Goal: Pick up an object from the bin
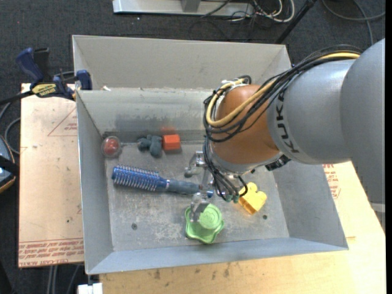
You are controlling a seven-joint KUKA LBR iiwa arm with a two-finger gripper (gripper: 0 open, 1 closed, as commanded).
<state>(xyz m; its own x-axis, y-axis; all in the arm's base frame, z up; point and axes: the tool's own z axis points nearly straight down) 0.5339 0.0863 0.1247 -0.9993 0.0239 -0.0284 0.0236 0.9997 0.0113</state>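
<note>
The claw (201, 206) hangs directly over the green lump (208, 225) by the near wall of the bin (141, 228), touching its far-left edge; I cannot tell whether it is wide or narrow.

**A robotics lab, set up around one arm and one bin**

The place reads as a robotics lab. A large grey industrial arm (324, 115) with KUKA lettering on its casing reaches over a grey metal bin (184, 60). It has an orange cover (242, 127) at its wrist and a bundle of yellow and black cables (294, 69) running along it. Around the bin is a dark carpeted floor (37, 17), where more loose cables (269, 5) trail past the flat metal foot of a stand (162, 5). In the bin lie unrelated small things: a blue hairbrush (138, 179), an orange block (171, 141), a green plastic piece (205, 225) and a yellow piece (253, 201).
</note>
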